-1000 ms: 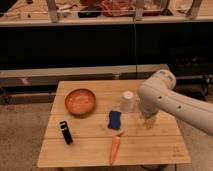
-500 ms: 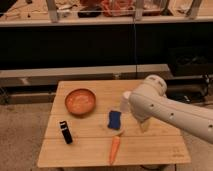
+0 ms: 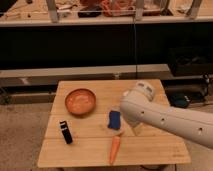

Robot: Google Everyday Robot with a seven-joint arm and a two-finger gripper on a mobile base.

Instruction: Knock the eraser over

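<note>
The eraser (image 3: 66, 132) is a small black block standing upright near the left front of the wooden table (image 3: 150, 150). My white arm (image 3: 165, 117) reaches in from the right over the table's middle. The gripper (image 3: 136, 128) hangs below the arm's end, just right of a blue object (image 3: 114, 120) and well to the right of the eraser, not touching it.
An orange bowl (image 3: 80, 101) sits at the back left of the table. A carrot (image 3: 115, 149) lies near the front edge, below the blue object. A dark shelf unit (image 3: 100, 45) stands behind the table. A black item (image 3: 180, 100) lies on the floor at right.
My arm has swung leftward across the table toward the blue object and now covers the white cup that showed earlier. The eraser, bowl and carrot have not moved.
</note>
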